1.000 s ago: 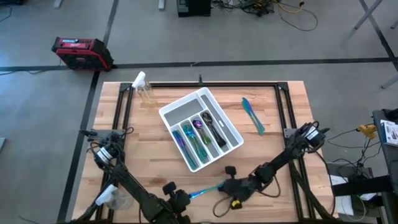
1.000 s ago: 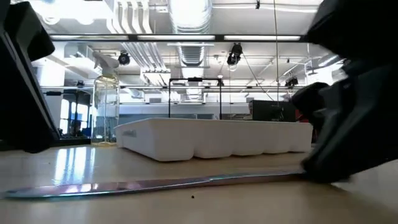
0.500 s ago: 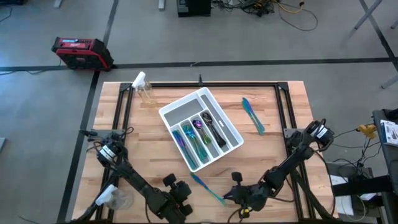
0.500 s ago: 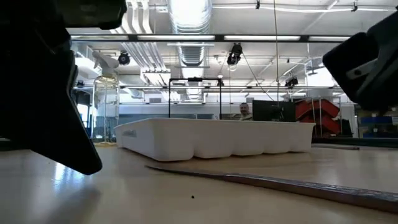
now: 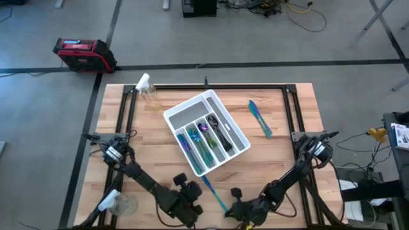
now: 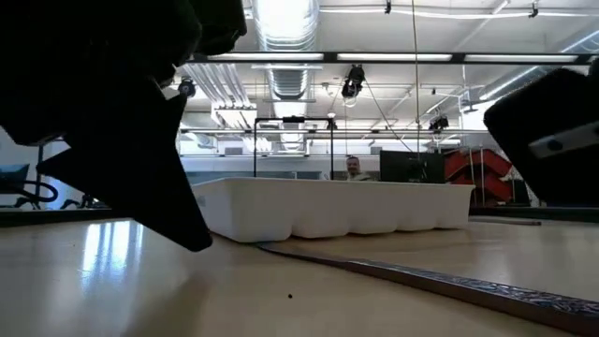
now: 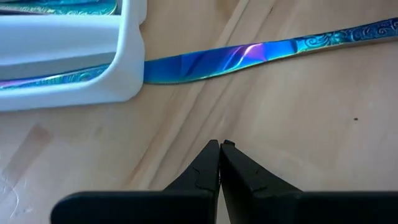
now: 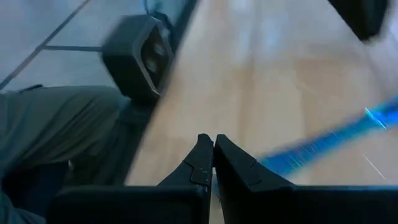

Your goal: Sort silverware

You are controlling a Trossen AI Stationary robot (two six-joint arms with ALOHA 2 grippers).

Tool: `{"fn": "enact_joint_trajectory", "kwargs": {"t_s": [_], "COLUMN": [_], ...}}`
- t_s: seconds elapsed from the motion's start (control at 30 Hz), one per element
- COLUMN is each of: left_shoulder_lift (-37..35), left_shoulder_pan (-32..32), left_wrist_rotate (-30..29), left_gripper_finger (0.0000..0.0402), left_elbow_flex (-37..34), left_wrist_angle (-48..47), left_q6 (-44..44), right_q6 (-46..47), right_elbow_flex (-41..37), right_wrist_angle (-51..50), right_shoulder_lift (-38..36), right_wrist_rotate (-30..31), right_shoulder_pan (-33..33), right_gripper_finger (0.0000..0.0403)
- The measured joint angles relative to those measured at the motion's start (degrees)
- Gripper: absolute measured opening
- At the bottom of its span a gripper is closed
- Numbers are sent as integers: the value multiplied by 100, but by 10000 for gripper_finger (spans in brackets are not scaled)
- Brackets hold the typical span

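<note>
A white tray (image 5: 208, 133) stands mid-table with several pieces of silverware (image 5: 203, 139) in its compartments. An iridescent blue knife (image 5: 214, 193) lies flat on the wood, its blade tip against the tray's near corner (image 7: 127, 74), its handle toward the near edge. My left gripper (image 5: 183, 187) is shut and stands just left of the knife, near that corner; in its wrist view the fingertips (image 7: 219, 146) stop short of the blade (image 7: 230, 57). My right gripper (image 5: 235, 208) is shut beside the knife's handle end (image 8: 323, 142). A teal piece (image 5: 260, 119) lies right of the tray. My right gripper stands with shut fingers right at the knife's handle end (image 8: 273, 160), low over the table near its front edge. The blue handle runs in behind one finger, so I cannot tell whether they touch. My left gripper touches nothing.
A spray bottle (image 5: 146, 88) stands at the far left, a clear cup (image 5: 119, 204) at the near left corner. A black frame (image 5: 217, 87) runs along the table's far side. In the low view the knife (image 6: 421, 276) crosses in front of the tray (image 6: 328, 211); a person (image 6: 353, 168) shows far behind.
The knife has swung round on the table: it lay crosswise between the grippers and now runs from the tray's near corner toward the near edge. My left gripper has gone toward the tray. My right gripper has moved toward the near edge.
</note>
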Motion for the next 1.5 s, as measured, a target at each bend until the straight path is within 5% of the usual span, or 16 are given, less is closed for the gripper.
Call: {"fn": "enact_joint_trajectory", "kwargs": {"t_s": [0.23, 0.5, 0.8, 1.17, 1.5], "left_shoulder_lift": [0, 0, -61, -310, -299], "left_shoulder_pan": [183, 502, 422, -332, -340], "left_wrist_rotate": [-5, -2, 201, 565, 446], "left_gripper_finger": [0, 0, 0, 0, 0], "left_elbow_flex": [0, 0, 0, 4, -452], "left_wrist_angle": [615, 652, 651, 146, 98], "left_q6": [604, 1076, 1236, 68, -345], "right_q6": [253, 797, 1028, 1853, 2456], "right_elbow_flex": [513, 448, 372, 110, -405], "right_wrist_angle": [-1014, -2250, -2480, -3308, -3246], "right_shoulder_lift": [304, -210, -557, -1093, -1323], "right_wrist_rotate": [-176, -176, 576, 1125, 1286], "right_shoulder_pan": [39, 338, 626, 737, 795], "right_gripper_finger": [0, 0, 0, 0, 0]}}
